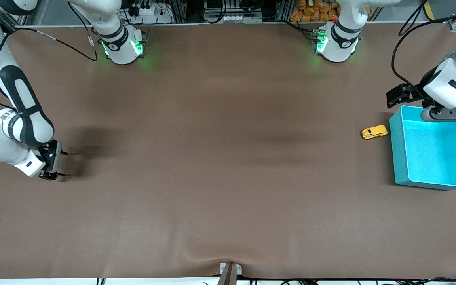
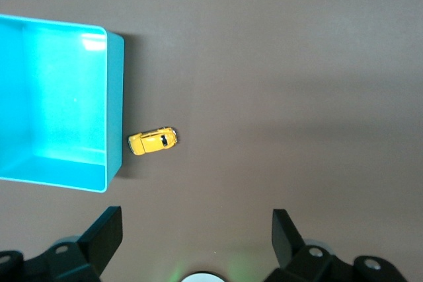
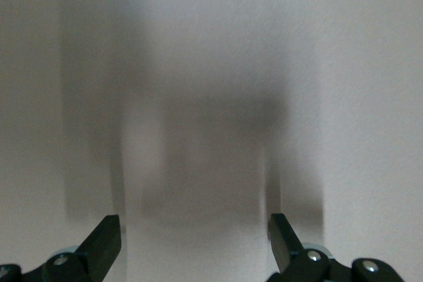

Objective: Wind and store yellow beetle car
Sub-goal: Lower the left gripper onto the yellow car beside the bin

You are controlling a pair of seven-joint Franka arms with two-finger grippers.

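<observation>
Resting on its wheels on the brown bench, the yellow beetle car is seen just beside the turquoise bin, close to 1 of its side walls but not touching it, toward the left arm's end of the bench. The car is shown lying lengthwise across the bench, level with the part of the bin farther from the front camera. Nothing is seen inside the bin, whose open top is turned upward.

The left gripper is held in the air over the bin's edge nearest the robots' bases, and its 2 fingers are spread wide apart with nothing between them. In the left wrist view, the car and the bin are both framed above the spread fingers, with bare bench surrounding the car.

The right gripper is kept low over bare bench at the right arm's end, well apart from the car and the bin. Its fingers are likewise held apart and nothing is gripped; only its own shadow on the bench is caught in the right wrist view.
</observation>
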